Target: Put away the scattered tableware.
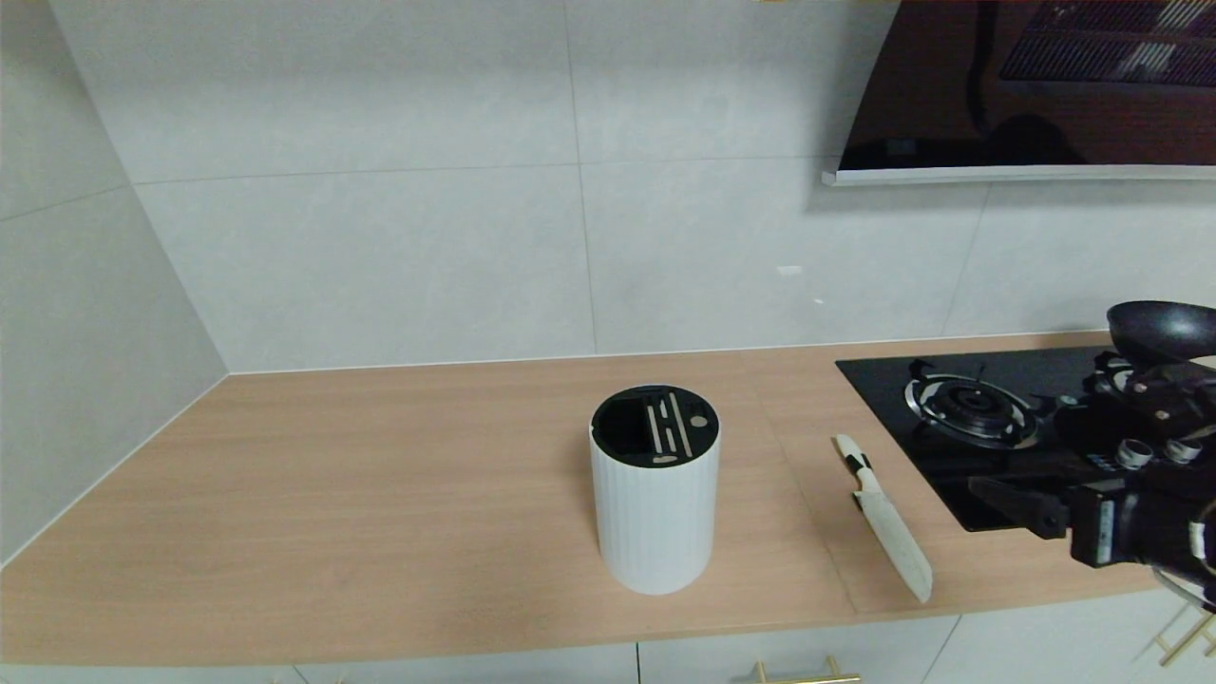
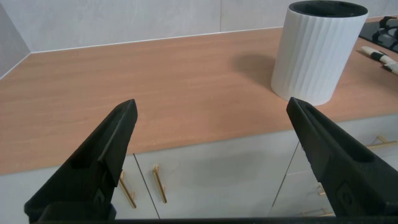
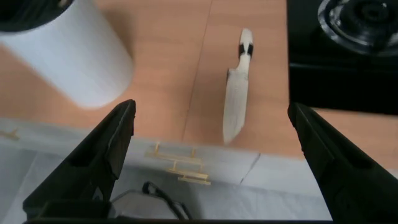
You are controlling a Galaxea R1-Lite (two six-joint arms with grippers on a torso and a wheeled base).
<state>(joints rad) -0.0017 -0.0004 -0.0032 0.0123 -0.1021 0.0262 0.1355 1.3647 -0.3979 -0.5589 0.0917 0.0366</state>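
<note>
A white knife (image 1: 883,518) with a black band on its handle lies flat on the wooden counter (image 1: 380,494), between the holder and the stove. A white ribbed cylindrical holder (image 1: 655,503) with a black slotted top stands upright mid-counter. My right gripper (image 3: 211,107) hovers open above the counter's front edge, just in front of the knife (image 3: 237,106), holding nothing; it sits at the right edge in the head view (image 1: 1021,503). My left gripper (image 2: 210,106) is open and empty, in front of the counter's front edge, off to one side of the holder (image 2: 317,53).
A black gas stove (image 1: 978,408) is set into the counter's right end, with a dark pan (image 1: 1164,328) on it and a range hood (image 1: 1026,85) above. Tiled walls close the back and left. White cabinet doors with gold handles (image 3: 180,167) sit below the counter.
</note>
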